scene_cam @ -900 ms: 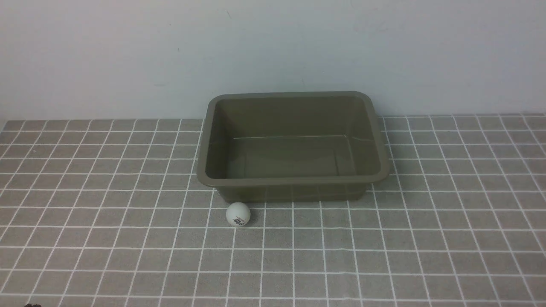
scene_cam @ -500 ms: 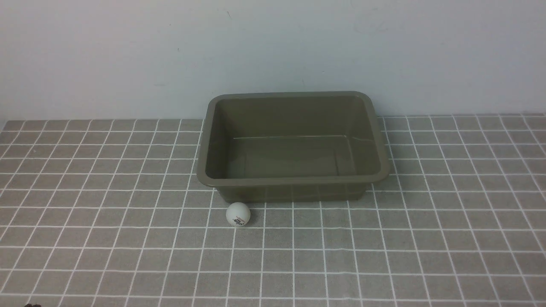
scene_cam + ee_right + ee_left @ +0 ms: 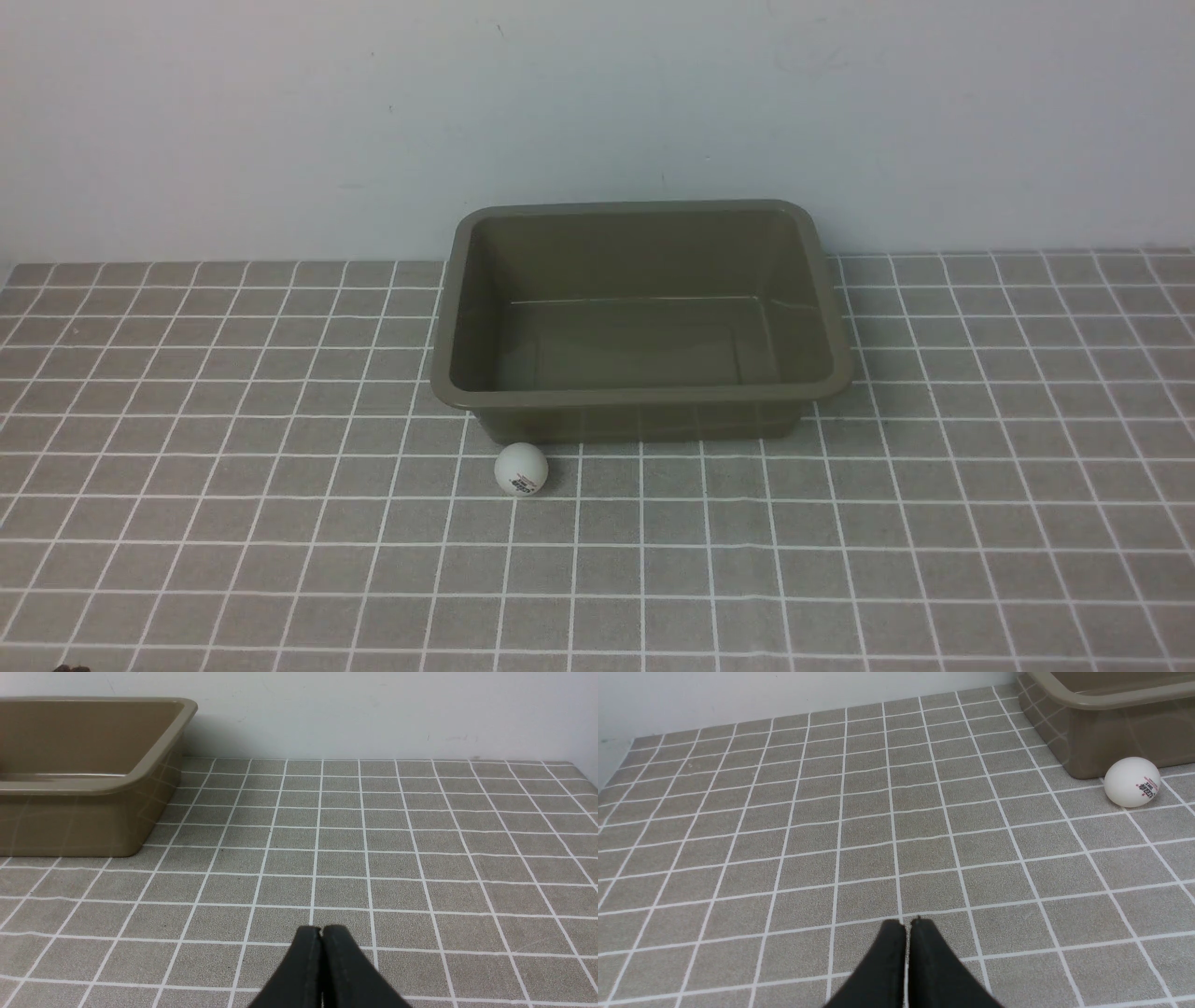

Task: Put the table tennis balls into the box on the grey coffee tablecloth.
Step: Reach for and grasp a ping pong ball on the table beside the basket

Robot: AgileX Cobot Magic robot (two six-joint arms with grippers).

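A white table tennis ball [image 3: 521, 469] with a dark logo lies on the grey checked tablecloth [image 3: 280, 523], just in front of the near left corner of the olive-brown box [image 3: 642, 395]. The box is open and holds nothing. In the left wrist view the ball [image 3: 1132, 782] sits beside the box [image 3: 1111, 732], well away from my left gripper [image 3: 907, 926], which is shut and empty above the cloth. My right gripper [image 3: 321, 931] is shut and empty; the box [image 3: 84, 812] is off to its side. Neither gripper shows in the front view.
A pale wall [image 3: 597, 112] stands right behind the box. The cloth's left edge shows in the left wrist view [image 3: 616, 765], its right edge in the right wrist view [image 3: 584, 774].
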